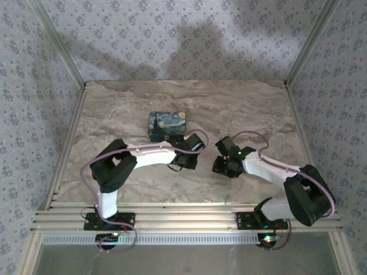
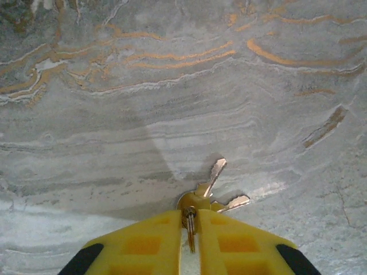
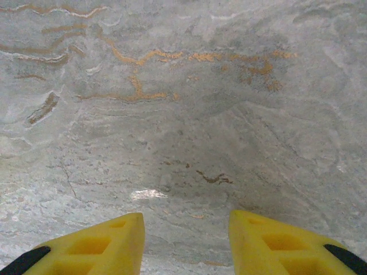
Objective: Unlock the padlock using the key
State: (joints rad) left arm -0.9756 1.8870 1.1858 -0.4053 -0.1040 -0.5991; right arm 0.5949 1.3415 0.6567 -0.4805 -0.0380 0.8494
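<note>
The left pincer point(image 2: 191, 235) is closed on the bunch of keys point(image 2: 209, 189). Its yellow fingers point(image 2: 143, 249) are pressed together on the ring, and two key blades fan out past the tips toward the far right. Whether the blades touch the marbled desk point(image 1: 258, 109) cannot be told. The right pincer point(image 3: 186, 238) stands open with nothing between its fingers, facing bare desk. A blue box with a painted lid lies on the desk left of centre, toward the far side, with its long axis running left to right at a slight tilt. In the top view it sits just beyond and to the left of the left arm's wrist and touches neither arm. The left arm is the nearer one; the right arm is further off, to the box's right. Judgement: the coming move depends on carrying the keys far and left to the padlock and aligning one blade with the keyhole. The keyhole's position cannot be told, so the face to approach is undetermined.
</note>
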